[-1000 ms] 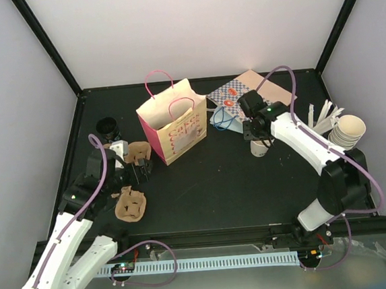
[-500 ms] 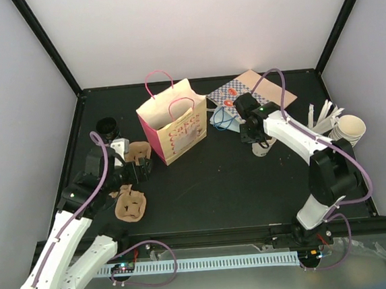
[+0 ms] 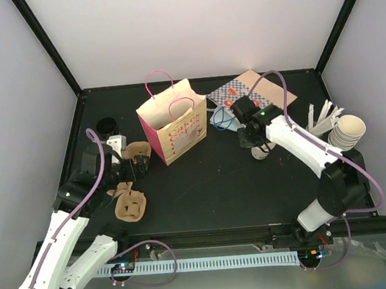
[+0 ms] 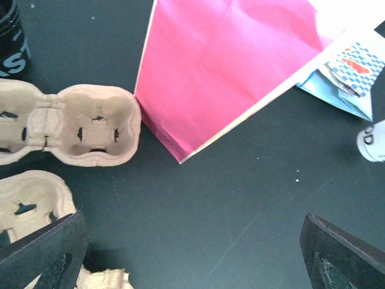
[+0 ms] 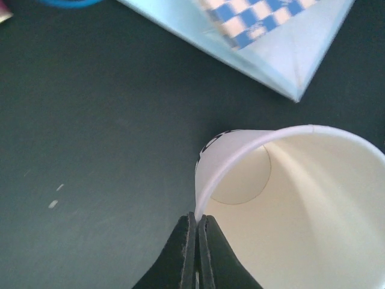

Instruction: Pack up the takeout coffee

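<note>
Rim pinch on takeout coffee (image 5: 295,198), which stands well to the right of the pink bag (image 3: 174,122).
Its paper wall is clamped between the closed fingers of the right gripper (image 5: 196,224). The left gripper (image 4: 192,247) is spread wide and empty beside the bag. A level, upright lift is advised, so that the bag's top edge is cleared before lowering.

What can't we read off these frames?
- Top external: white paper cup mostly hidden under the right arm.
- Right wrist: cup cut off by the right and bottom edges; its print is only a sliver.
- Left wrist: cup cut by the right edge; black cup cut by the left edge, lettering partial.
- All views: pink bag, bottom of its inside unseen.
</note>
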You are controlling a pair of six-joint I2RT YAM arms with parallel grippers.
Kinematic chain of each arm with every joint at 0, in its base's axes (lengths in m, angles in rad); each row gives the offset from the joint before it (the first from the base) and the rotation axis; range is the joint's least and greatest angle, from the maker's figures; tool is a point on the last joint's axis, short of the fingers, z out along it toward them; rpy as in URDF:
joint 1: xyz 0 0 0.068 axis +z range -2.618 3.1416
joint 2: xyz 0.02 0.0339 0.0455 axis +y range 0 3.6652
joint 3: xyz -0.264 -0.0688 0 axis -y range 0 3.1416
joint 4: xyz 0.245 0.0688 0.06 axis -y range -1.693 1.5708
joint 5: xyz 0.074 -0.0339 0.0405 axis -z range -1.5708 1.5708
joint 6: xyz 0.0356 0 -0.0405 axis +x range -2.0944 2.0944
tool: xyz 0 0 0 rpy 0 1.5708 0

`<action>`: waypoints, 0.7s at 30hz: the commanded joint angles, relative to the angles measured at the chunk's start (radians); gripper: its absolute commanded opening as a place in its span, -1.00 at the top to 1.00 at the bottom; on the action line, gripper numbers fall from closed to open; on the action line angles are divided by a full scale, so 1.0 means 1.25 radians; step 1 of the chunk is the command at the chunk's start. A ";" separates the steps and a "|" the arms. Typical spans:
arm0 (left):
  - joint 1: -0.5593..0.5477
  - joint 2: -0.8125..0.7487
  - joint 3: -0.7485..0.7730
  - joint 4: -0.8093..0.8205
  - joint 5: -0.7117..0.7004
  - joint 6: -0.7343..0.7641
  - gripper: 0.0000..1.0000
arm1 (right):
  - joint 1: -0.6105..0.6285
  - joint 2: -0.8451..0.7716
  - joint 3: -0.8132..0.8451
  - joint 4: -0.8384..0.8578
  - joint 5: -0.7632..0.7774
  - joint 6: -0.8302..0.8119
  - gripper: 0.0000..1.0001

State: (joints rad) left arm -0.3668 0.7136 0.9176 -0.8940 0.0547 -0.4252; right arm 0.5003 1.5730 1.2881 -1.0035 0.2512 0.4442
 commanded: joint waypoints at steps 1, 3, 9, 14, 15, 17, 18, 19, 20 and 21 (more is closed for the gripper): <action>0.006 0.013 0.045 -0.035 -0.062 0.016 -0.98 | 0.103 -0.093 0.001 -0.087 -0.019 0.014 0.97; 0.007 0.015 0.048 -0.031 -0.087 0.021 -0.98 | 0.162 -0.116 0.007 -0.111 -0.035 0.022 0.98; 0.032 0.037 0.057 -0.034 -0.136 0.015 -0.97 | 0.318 -0.132 0.004 -0.116 -0.074 0.043 0.93; 0.071 0.045 0.043 -0.036 -0.135 0.018 -0.98 | 0.388 -0.085 0.010 -0.102 -0.057 0.058 0.93; 0.076 0.046 0.039 -0.034 -0.135 0.018 -0.98 | 0.395 -0.076 0.012 -0.100 -0.050 0.059 0.93; 0.086 0.051 0.031 -0.031 -0.135 0.022 -0.98 | 0.403 -0.065 0.006 -0.085 -0.048 0.058 0.94; 0.091 0.054 0.028 -0.031 -0.136 0.024 -0.98 | 0.407 -0.061 0.001 -0.077 -0.045 0.060 0.94; 0.095 0.057 0.024 -0.031 -0.136 0.026 -0.98 | 0.409 -0.059 -0.007 -0.068 -0.047 0.061 0.94; 0.100 0.057 0.019 -0.029 -0.135 0.028 -0.98 | 0.412 -0.058 -0.014 -0.057 -0.047 0.059 0.94; 0.108 0.057 0.013 -0.026 -0.135 0.029 -0.97 | 0.415 -0.056 -0.020 -0.050 -0.042 0.060 0.94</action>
State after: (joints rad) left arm -0.2604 0.7773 0.9440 -0.9215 -0.0967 -0.4126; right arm 1.0054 1.4994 1.2835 -1.1122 0.1741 0.5014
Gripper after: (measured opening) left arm 0.989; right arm 0.034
